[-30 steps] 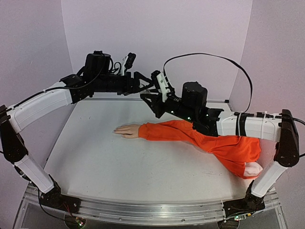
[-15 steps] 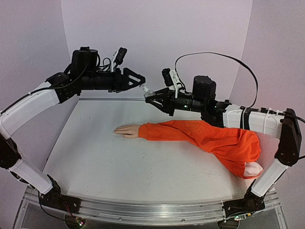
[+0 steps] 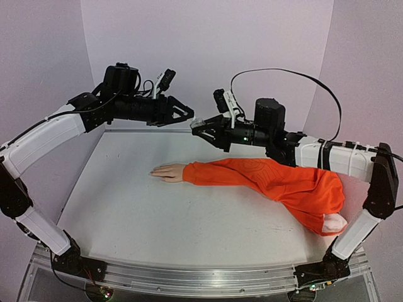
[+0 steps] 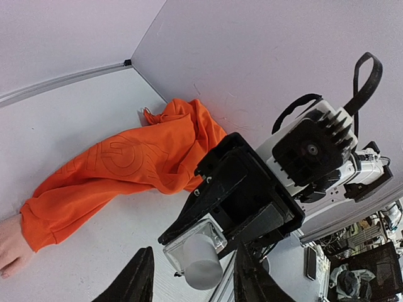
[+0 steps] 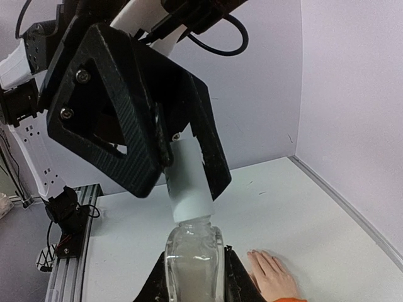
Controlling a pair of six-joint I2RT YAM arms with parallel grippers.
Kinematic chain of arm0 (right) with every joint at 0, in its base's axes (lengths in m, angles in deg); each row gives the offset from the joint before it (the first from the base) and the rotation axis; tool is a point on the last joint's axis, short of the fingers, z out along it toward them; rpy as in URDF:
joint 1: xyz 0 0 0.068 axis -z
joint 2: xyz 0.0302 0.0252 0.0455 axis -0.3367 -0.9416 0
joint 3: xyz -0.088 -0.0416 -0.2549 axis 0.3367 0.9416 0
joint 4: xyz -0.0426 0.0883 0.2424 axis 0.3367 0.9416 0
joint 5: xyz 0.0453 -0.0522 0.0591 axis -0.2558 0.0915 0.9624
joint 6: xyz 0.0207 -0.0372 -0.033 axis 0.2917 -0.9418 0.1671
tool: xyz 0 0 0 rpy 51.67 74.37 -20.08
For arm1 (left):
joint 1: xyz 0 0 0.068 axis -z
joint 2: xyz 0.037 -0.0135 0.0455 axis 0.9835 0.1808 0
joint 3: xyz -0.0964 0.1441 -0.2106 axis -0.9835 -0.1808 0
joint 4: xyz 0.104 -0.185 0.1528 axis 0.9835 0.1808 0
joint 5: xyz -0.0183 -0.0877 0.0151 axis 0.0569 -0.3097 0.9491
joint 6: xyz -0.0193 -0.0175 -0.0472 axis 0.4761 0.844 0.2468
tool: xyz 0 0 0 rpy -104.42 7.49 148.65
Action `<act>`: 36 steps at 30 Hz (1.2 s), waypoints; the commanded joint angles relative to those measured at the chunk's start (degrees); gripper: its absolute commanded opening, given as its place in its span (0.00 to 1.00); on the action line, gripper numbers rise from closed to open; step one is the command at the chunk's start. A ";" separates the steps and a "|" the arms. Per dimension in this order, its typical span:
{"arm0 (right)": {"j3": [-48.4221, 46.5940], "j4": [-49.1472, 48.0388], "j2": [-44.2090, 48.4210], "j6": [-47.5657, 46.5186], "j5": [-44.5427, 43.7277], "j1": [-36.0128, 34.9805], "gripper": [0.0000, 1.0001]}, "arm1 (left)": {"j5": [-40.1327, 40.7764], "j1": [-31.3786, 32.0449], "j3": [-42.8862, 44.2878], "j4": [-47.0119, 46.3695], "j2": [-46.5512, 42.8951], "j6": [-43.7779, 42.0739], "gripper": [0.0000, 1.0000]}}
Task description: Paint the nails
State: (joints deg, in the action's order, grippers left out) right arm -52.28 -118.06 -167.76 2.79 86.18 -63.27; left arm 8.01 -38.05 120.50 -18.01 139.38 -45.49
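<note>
The pale mannequin hand (image 3: 167,171) lies flat on the table, sticking out of an orange sleeve (image 3: 252,174). Its nails (image 5: 253,254) are tiny at the fingertips. Above and behind it, my right gripper (image 3: 198,128) is shut on a small clear bottle (image 5: 192,261) with a white cap (image 5: 187,182). My left gripper (image 3: 187,115) faces it, and its black fingers (image 5: 107,126) stand either side of that cap. In the left wrist view the cap (image 4: 203,263) sits between the left fingers (image 4: 141,277) with a gap showing.
The sleeve runs right into a bunched heap (image 3: 318,204) beside the right arm's base. Lilac walls close the table at the back and sides. An aluminium rail (image 3: 189,277) runs along the near edge.
The two grippers drew apart, showing the bottle in the right one. The left gripper then moved right over the cap and its jaws narrowed. The right gripper has stayed shut.
</note>
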 commanded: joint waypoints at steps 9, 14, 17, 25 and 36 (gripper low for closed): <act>-3.84 -2.71 -0.01 0.11 1.98 -0.09 0.00 | -1.31 -0.15 3.85 -0.94 0.72 -0.80 0.33; -3.93 -2.45 -0.27 0.04 2.34 -0.09 0.00 | -0.96 -0.10 4.35 -1.00 1.01 -0.89 0.35; -4.07 -2.34 -0.35 -0.06 2.41 -0.09 0.00 | -1.14 -0.14 4.74 -1.01 1.34 -0.82 0.35; -4.27 -2.19 -0.44 0.02 2.17 -0.09 0.00 | -1.26 -0.05 4.77 -1.01 1.64 -0.80 0.27; -3.34 -2.18 -0.29 -0.69 1.58 -0.09 0.00 | 0.01 0.21 4.80 -0.76 1.10 -0.98 0.11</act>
State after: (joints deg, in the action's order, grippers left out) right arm -53.55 -116.77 -168.44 2.74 87.12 -63.25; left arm 7.40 -37.94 122.36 -17.66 141.28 -45.66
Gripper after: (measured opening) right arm 0.212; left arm 0.151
